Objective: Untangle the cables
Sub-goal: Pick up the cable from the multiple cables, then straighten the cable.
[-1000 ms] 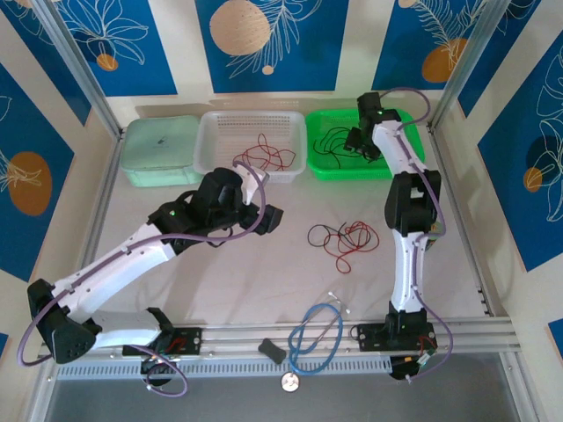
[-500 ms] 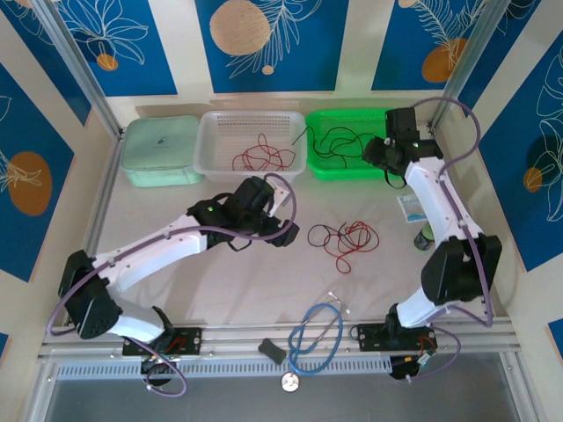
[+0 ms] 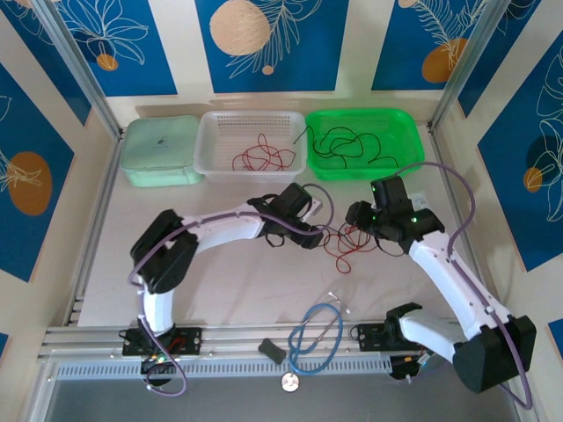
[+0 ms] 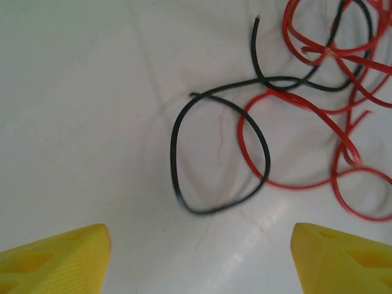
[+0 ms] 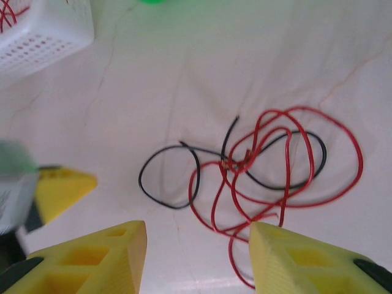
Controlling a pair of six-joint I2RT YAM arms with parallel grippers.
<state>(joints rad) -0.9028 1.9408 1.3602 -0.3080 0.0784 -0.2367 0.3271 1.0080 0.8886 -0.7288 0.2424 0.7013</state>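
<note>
1. The white table [image 3: 220,281] is carrying everything, its cover creasing slightly.
2. Tangled red and black cables [image 5: 236,164] are lying at its middle.
3. A mint box [image 3: 161,149], a white basket [image 3: 211,132] and a green tray [image 3: 400,119] are standing side by side along the far edge.
4. A blue tube [image 3: 338,318] is lying looped at the near edge.

No readable text, labels or numbers (any view).
</note>
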